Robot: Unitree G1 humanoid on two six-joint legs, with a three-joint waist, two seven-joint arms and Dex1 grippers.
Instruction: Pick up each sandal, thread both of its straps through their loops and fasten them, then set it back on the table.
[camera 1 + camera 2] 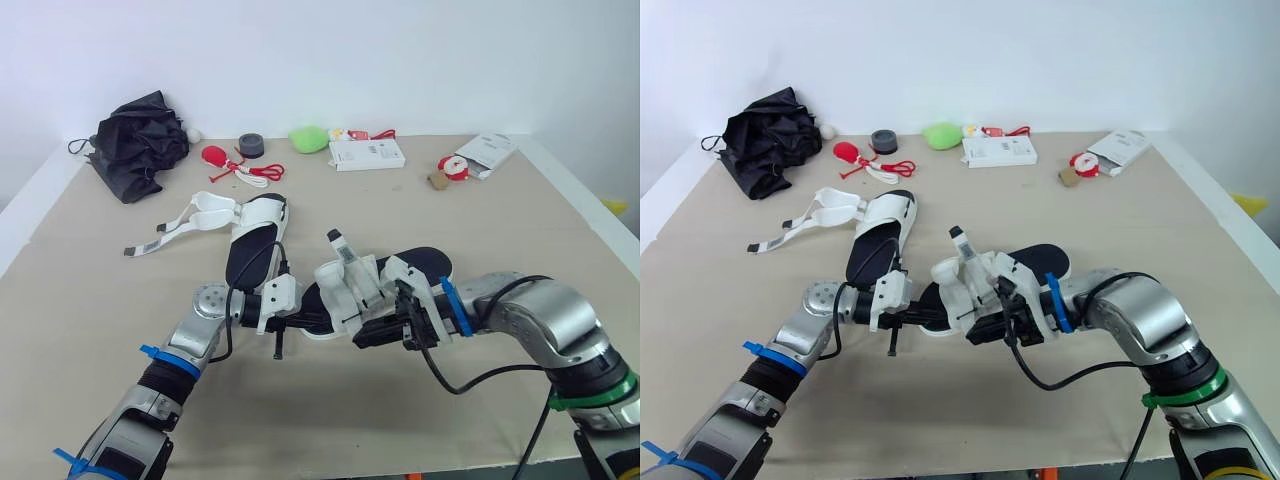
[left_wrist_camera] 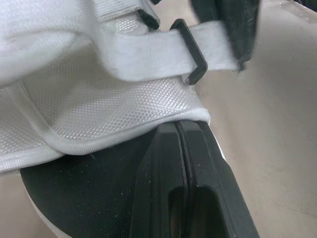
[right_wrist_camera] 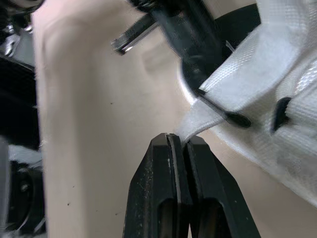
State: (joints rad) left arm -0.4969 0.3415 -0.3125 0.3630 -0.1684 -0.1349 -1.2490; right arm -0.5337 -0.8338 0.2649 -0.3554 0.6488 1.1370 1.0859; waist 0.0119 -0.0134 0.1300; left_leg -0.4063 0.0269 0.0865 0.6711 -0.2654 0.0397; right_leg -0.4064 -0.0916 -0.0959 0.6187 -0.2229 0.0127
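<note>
One white sandal with a black insole (image 1: 375,285) lies at the table's middle between both grippers. My left gripper (image 1: 298,308) is shut on nothing, its fingers (image 2: 181,163) tucked just under the white mesh upper. My right gripper (image 1: 362,337) is shut on the end of a white strap (image 3: 195,121) that passes through a black loop (image 2: 192,55). The second sandal (image 1: 252,235) lies further back on the left, its straps (image 1: 195,215) open and spread over the table.
Along the back of the table (image 1: 320,420) lie a crumpled black bag (image 1: 140,145), red toys (image 1: 215,156), a black tape roll (image 1: 251,146), a green object (image 1: 309,138), a white box (image 1: 367,153) and a white packet (image 1: 490,152).
</note>
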